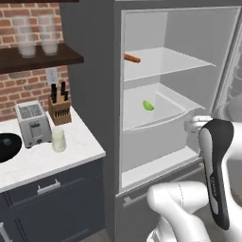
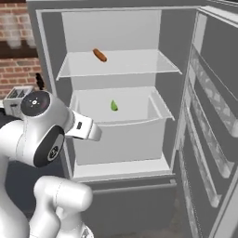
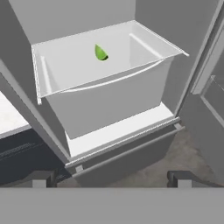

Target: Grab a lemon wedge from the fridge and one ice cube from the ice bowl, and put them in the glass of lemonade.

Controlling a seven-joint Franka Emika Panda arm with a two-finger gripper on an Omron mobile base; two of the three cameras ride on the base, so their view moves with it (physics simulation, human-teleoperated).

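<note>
I see the lemon wedge [image 3: 100, 53] lying on the glass shelf above the fridge [image 1: 142, 28] drawer; my end effector [image 3: 109, 178] looks spread wide, holding nothing.

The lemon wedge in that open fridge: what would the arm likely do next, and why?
Probably reach forward and down toward the lemon wedge. The fridge already stands open, the wedge lies alone on the glass shelf above the white drawer, and the gripper is open, empty and short of it.
</note>
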